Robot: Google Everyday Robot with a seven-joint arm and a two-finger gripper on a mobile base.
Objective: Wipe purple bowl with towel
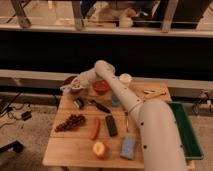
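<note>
The purple bowl [70, 80] sits at the far left corner of the wooden table [75, 150], dark and partly covered by my arm. My gripper [75, 87] is at the bowl's near rim, reaching over from the right. A pale bit of cloth, likely the towel [66, 89], shows at the gripper beside the bowl; most of it is hidden.
A red bowl [101, 86] and white cup [125, 78] stand just right of the gripper. Grapes [70, 122], a red pepper [95, 128], a black bar [111, 125], a peach [99, 149] and a blue sponge [128, 147] lie nearer. A green bin [189, 131] stands at right.
</note>
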